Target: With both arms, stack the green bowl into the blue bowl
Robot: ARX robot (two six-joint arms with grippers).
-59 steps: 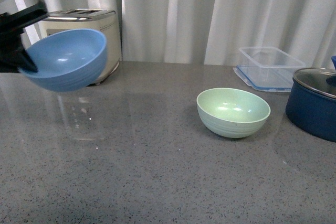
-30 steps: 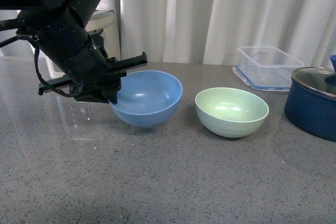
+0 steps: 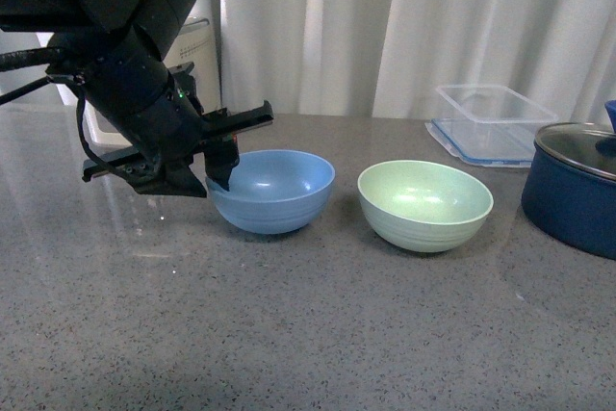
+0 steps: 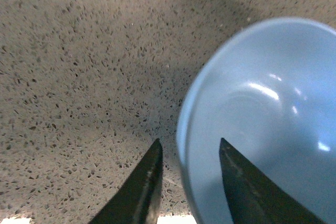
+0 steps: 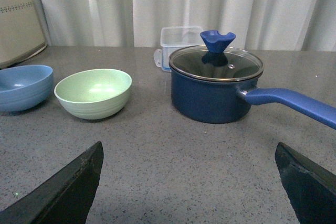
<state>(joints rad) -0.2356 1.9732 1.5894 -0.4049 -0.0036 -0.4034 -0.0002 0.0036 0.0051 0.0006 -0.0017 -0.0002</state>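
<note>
The blue bowl [image 3: 272,190] sits upright on the grey counter, just left of the green bowl [image 3: 425,204], with a small gap between them. My left gripper [image 3: 236,146] is open and straddles the blue bowl's left rim. In the left wrist view one finger is outside the blue bowl [image 4: 262,108] and one inside, with the left gripper [image 4: 189,148] not pinching the rim. My right gripper [image 5: 188,148] is wide open and empty, low over bare counter. The green bowl [image 5: 94,92] and blue bowl [image 5: 23,85] lie well ahead of it. It does not show in the front view.
A navy pot with a glass lid [image 3: 577,185] stands right of the green bowl, and its long handle [image 5: 294,103] juts out. A clear plastic container [image 3: 491,122] sits behind it. A cream toaster [image 3: 197,55] is at the back left, partly hidden by my left arm.
The left arm carried the blue bowl from high at the left down to the counter beside the green bowl. The bowl went from tilted to flat, and the gripper released the rim.
</note>
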